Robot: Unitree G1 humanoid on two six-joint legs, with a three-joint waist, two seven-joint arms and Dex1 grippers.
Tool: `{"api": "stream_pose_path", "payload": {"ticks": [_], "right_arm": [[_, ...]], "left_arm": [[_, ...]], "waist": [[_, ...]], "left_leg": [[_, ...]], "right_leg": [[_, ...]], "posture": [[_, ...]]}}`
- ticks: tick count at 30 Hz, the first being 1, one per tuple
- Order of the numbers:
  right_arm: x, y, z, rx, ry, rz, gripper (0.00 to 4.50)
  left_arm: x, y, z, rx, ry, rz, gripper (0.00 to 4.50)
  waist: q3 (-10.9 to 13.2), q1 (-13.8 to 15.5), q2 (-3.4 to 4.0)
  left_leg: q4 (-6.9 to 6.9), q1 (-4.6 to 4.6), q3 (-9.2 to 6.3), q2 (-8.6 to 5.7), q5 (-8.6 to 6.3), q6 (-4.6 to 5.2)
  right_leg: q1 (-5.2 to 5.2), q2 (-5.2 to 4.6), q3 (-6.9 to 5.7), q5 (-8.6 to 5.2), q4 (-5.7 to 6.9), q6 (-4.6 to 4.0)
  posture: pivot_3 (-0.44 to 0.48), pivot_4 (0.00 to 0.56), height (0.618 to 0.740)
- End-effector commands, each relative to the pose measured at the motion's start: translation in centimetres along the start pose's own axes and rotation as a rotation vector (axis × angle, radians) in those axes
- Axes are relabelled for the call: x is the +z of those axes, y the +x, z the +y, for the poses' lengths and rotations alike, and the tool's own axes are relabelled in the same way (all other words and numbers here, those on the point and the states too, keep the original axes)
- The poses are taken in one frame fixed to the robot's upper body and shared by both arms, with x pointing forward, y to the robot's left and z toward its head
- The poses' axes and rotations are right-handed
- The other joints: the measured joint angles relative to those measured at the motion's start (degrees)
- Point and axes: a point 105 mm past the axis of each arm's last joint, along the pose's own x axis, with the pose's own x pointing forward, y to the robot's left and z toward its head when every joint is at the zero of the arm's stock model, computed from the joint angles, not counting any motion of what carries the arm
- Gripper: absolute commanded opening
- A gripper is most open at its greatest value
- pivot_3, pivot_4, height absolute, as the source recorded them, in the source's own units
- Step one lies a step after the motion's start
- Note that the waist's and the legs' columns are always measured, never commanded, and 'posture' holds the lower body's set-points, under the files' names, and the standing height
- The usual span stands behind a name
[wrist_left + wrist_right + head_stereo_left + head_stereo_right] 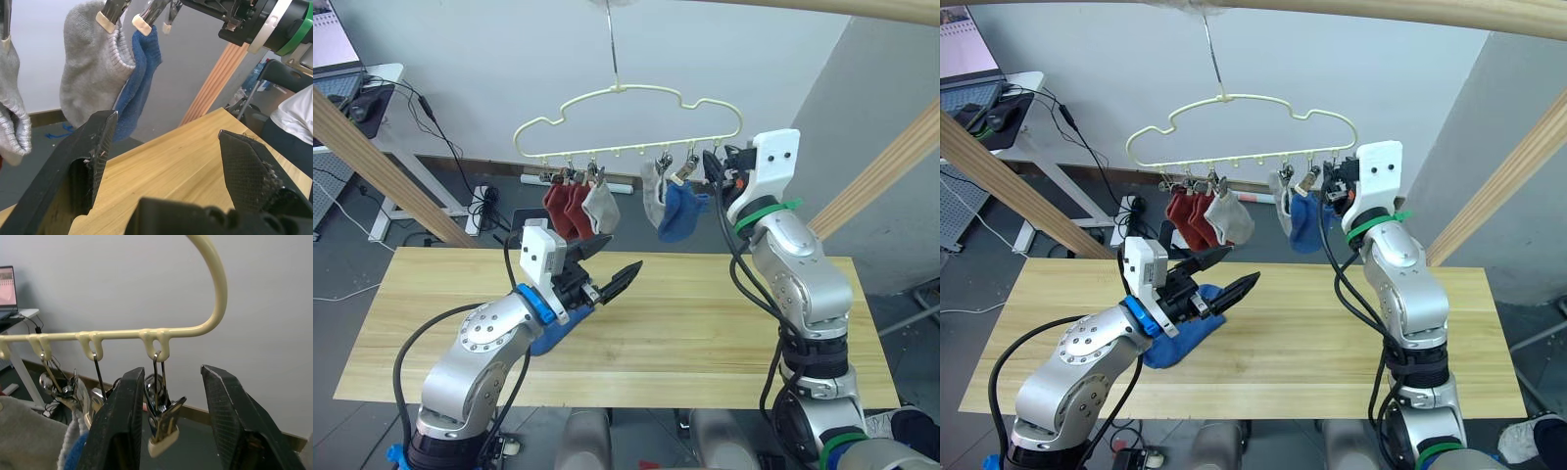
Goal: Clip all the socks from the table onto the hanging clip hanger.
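Left gripper (1217,277) open above one blue sock (1180,338); five socks hung.

Blue sock (1175,343) on the table (1312,333) partly covered by the left gripper (1222,274) and arm, so shape and lie unclear. Right gripper (168,426) tips partly hidden behind the wrist housing in the head views but clear in the wrist view; last clip (161,428) between the fingers, contact impossible to judge. Hanger (626,122) hook top lost at the picture's upper edge; two red socks (564,208) overlapping, but separable.
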Motion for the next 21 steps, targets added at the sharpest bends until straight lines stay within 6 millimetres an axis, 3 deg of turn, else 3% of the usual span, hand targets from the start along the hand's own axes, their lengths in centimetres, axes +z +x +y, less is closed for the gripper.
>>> {"api": "stream_pose_path", "payload": {"ticks": [1, 15, 21], "right_arm": [[1.7, -0.9, -0.6, -0.047, -0.014, -0.078, 1.87], [0.7, -0.4, -0.1, -0.116, 0.008, -0.038, 1.87], [0.5, -0.1, 0.3, -0.137, 0.085, -0.025, 1.87]], "left_arm": [[1.1, -0.3, -0.8, -0.031, 0.027, -0.037, 3.76], [1.5, 0.1, -0.9, -0.024, 0.038, -0.048, 3.76], [2.6, 0.2, -1.4, -0.040, 0.031, -0.096, 3.76]], "waist": [[0.0, 0.0, 0.00], [0.0, 0.0, 0.00], [0.0, 0.0, 0.00]], "left_leg": [[0.00, 0.00, 0.00, 0.00, 0.00, 0.00], [0.00, 0.02, 0.00, 0.01, 0.00, 0.00], [0.00, 0.02, 0.00, 0.01, 0.00, 0.00]], "right_leg": [[0.00, 0.00, 0.00, 0.00, 0.00, 0.00], [0.00, 0.01, 0.00, 0.00, 0.02, 0.00], [0.00, 0.01, -0.01, 0.00, 0.02, 0.00]], "posture": [[0.071, 0.297, 0.740], [0.073, 0.301, 0.740], [0.085, 0.306, 0.740]]}}
